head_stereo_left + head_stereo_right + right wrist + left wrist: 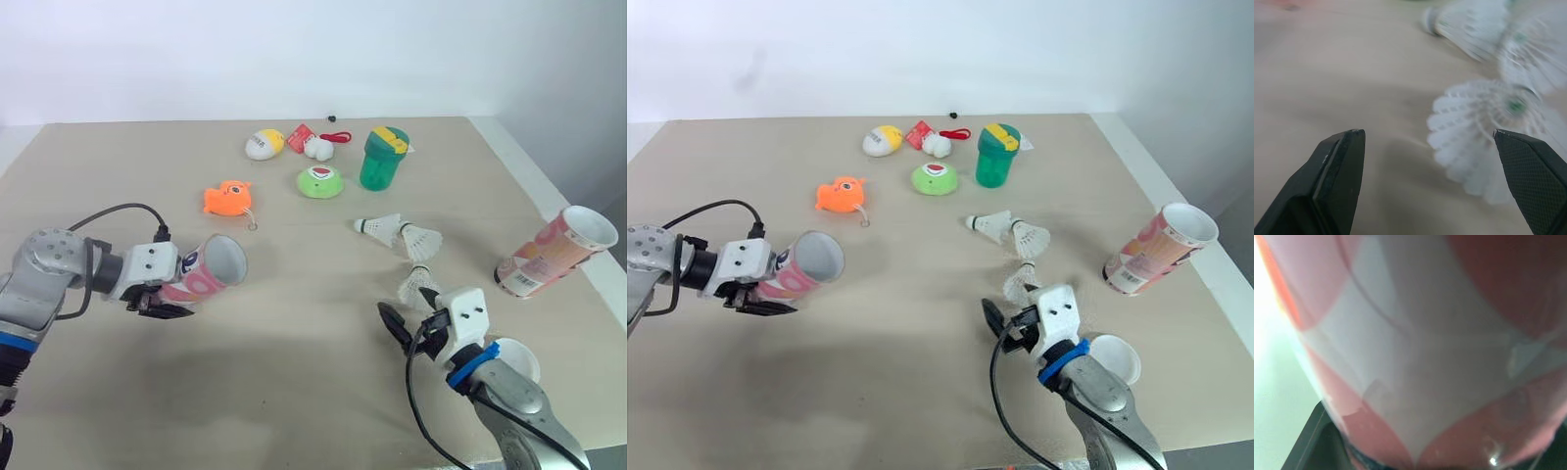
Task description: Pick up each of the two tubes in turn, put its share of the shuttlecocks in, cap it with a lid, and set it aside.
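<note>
Left gripper is clamped on the pink tube near its closed end, lifted off the table at near left. The tube is held roughly level with its mouth slightly up and facing right. My read is that this presents the open end to the other arm for loading. The left wrist view is just tube wall up close, which fits a firm grasp.

Right gripper has its fingers spread wide, low over the table at near right and aimed at the nearest shuttlecock. In the right wrist view the feather skirt sits just inside the right-hand finger and nothing is gripped yet. It looks like the approach for the first pick.

Two more shuttlecocks lie just beyond it, touching or nearly so, cork ends pointing left.

The second tube stands upright at the far right edge, mouth up, well apart from the action. I'd guess it is parked for its turn.

A white round disc, probably a lid, lies on the table just beside the right wrist.

The clutter at the far side is not involved: green cup, orange fish toy, green round toy.

Risk: the feathers are soft, so the pinch should go on the cork or low on the skirt.
</note>
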